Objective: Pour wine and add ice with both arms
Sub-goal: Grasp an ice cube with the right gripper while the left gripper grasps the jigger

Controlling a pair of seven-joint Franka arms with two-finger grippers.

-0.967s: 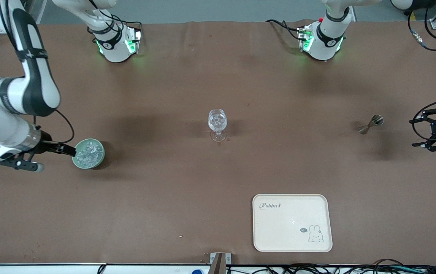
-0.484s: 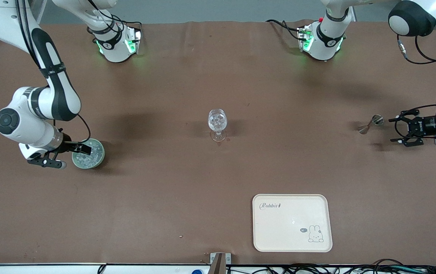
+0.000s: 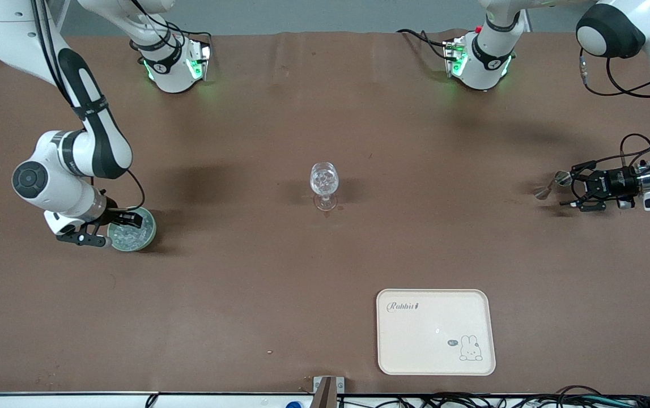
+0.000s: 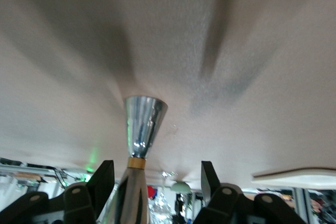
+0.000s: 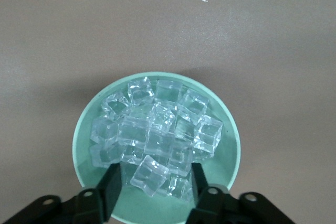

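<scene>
Even overhead light, soft arm shadows on the table (image 3: 256, 272) — left wrist view blurred, ice (image 5: 157, 140) glinting sharply.

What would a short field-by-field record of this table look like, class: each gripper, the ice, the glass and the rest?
right gripper: open, over the ice in the green bowl
left gripper: open, fingers either side of the metal jigger
stemmed glass: upright, mid-table, clear contents
tray: nearer the front camera than the glass
table: brown cover
</scene>
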